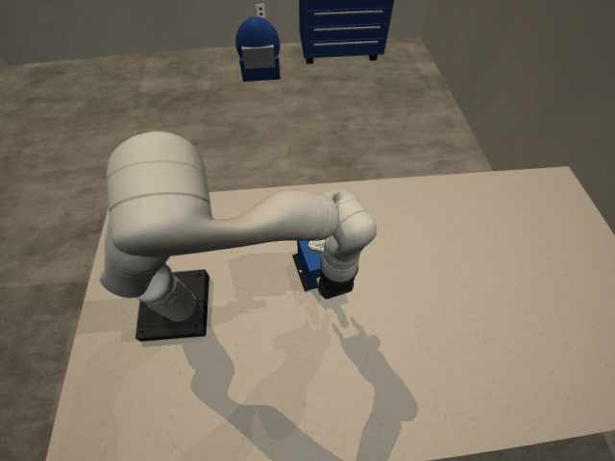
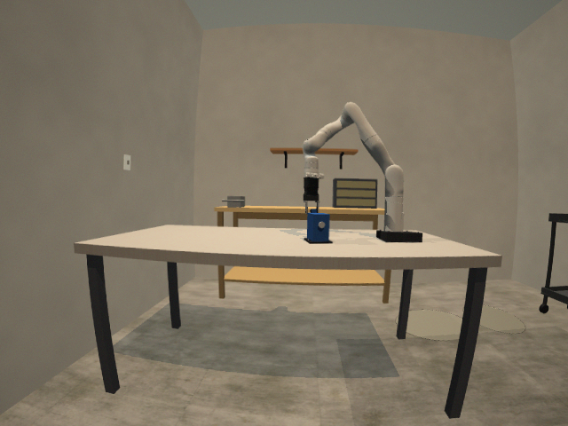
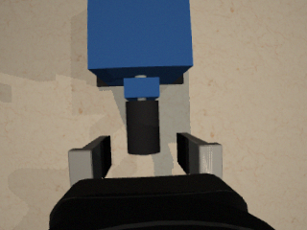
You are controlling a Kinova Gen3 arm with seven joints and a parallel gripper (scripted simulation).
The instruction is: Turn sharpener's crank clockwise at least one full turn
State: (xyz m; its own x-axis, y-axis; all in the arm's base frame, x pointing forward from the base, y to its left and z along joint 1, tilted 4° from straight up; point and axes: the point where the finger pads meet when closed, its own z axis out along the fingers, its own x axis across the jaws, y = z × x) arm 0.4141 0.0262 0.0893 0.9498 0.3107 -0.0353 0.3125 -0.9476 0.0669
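The sharpener point(image 1: 307, 268) point(image 2: 316, 229) point(image 3: 140, 19) is a blue box standing on the beige table point(image 1: 496, 298) point(image 2: 183, 244) point(image 3: 256, 57), near the arm's base. In the wrist view its crank shows as a short blue arm point(image 3: 141, 87) with a black handle point(image 3: 142, 125) sticking out from the box's near side. My gripper point(image 3: 144, 149) point(image 2: 311, 209) points straight down just above the sharpener. It is open. Its two fingers stand one on each side of the black handle with a gap on both sides. In the top view the wrist hides the fingers and the crank.
The arm's black base plate point(image 1: 171, 304) point(image 2: 398, 235) is bolted to the table a short way from the sharpener. Off the table stand a blue drawer cabinet point(image 1: 346, 27), a wooden workbench point(image 2: 275, 209) and a black cart point(image 2: 557, 256).
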